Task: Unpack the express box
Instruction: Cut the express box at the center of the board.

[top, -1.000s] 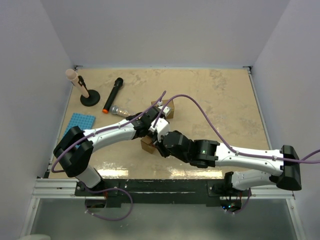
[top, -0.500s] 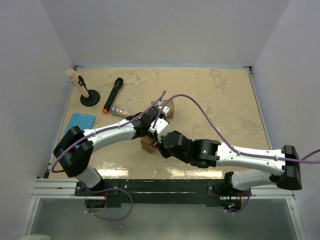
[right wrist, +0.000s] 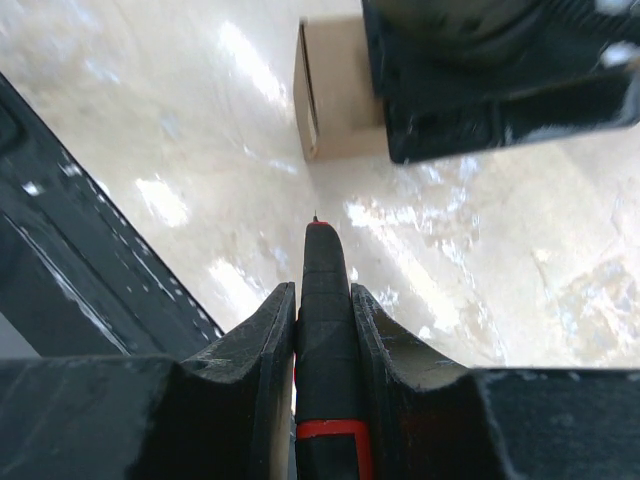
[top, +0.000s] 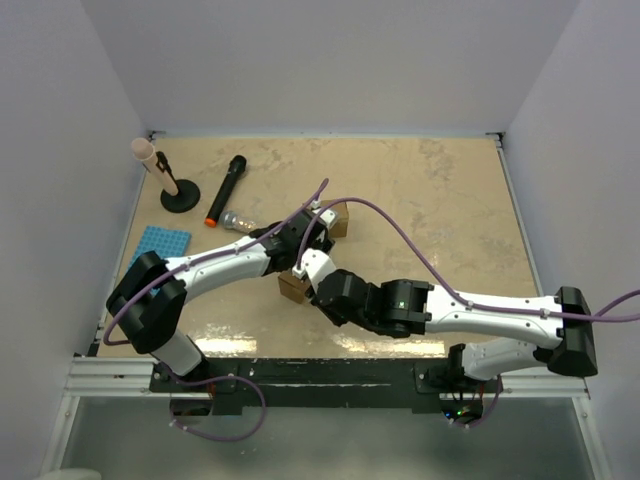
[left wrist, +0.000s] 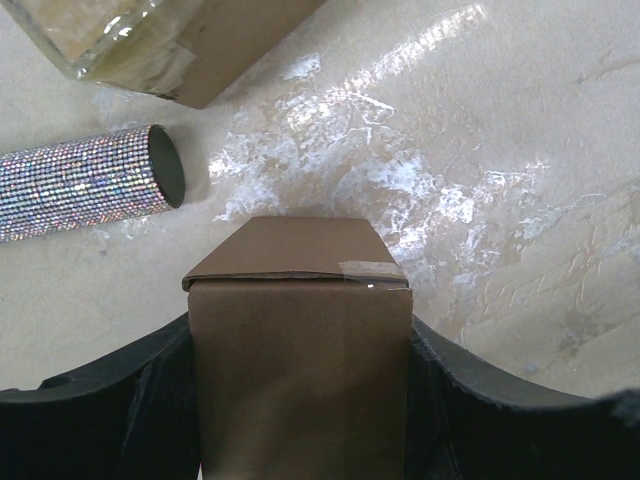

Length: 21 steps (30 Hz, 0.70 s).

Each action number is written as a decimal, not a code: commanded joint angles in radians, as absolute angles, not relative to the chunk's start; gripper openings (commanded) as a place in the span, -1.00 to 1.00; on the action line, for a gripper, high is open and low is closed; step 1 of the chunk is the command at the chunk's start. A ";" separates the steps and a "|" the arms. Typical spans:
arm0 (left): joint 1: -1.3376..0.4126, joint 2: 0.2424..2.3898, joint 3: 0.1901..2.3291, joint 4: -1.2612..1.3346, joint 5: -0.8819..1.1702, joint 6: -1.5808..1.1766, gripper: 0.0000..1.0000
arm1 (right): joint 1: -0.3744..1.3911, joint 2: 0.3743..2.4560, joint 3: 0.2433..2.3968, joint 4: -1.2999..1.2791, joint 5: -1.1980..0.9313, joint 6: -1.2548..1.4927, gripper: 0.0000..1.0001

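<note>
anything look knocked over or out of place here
Only the rhinestone tube stands out: it lies on its side beside the taped box, near the small carton gripped in the left tool. The right tool grips a pen-like cutter. No spill or damage shows.

Robotics lab test cell. Plain white partition walls [top: 330,60] box in beige marbled tabletop [top: 450,200]. Two white-and-black robot arms [top: 220,262] bolted to slotted aluminium rail [top: 110,375] at near edge. Loose purple cables [top: 372,203] trail over arms.

box [top: 292,289] 2; microphone [top: 226,189] 1; tube [top: 235,219] 1; pen [right wrist: 325,330] 1
</note>
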<state>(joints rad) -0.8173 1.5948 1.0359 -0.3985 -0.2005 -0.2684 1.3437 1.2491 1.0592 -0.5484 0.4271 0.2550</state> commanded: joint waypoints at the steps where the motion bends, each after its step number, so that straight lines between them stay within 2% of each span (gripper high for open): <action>1: -0.787 1.641 1.011 -0.517 -0.295 -0.218 -0.61 | 1.351 1.246 1.092 -0.604 0.426 0.267 -1.00; 5: -0.788 1.640 1.022 -0.520 -0.285 -0.222 -0.60 | 1.350 1.209 1.086 -0.568 0.431 0.287 -1.00; 8: -0.788 1.629 1.042 -0.522 -0.264 -0.230 -0.49 | 1.350 1.112 1.069 -0.479 0.416 0.307 -1.00; 12: -0.787 1.608 1.071 -0.518 -0.213 -0.245 -0.08 | 1.348 1.006 1.066 -0.397 0.422 0.318 -1.00; 21: -0.788 1.551 1.115 -0.495 -0.123 -0.258 0.37 | 1.348 0.934 1.092 -0.393 0.420 0.334 -1.00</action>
<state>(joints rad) -0.7925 1.5967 1.0695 -0.4648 -0.1589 -0.2687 1.3476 0.9421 1.0622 -0.4355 0.4206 0.3096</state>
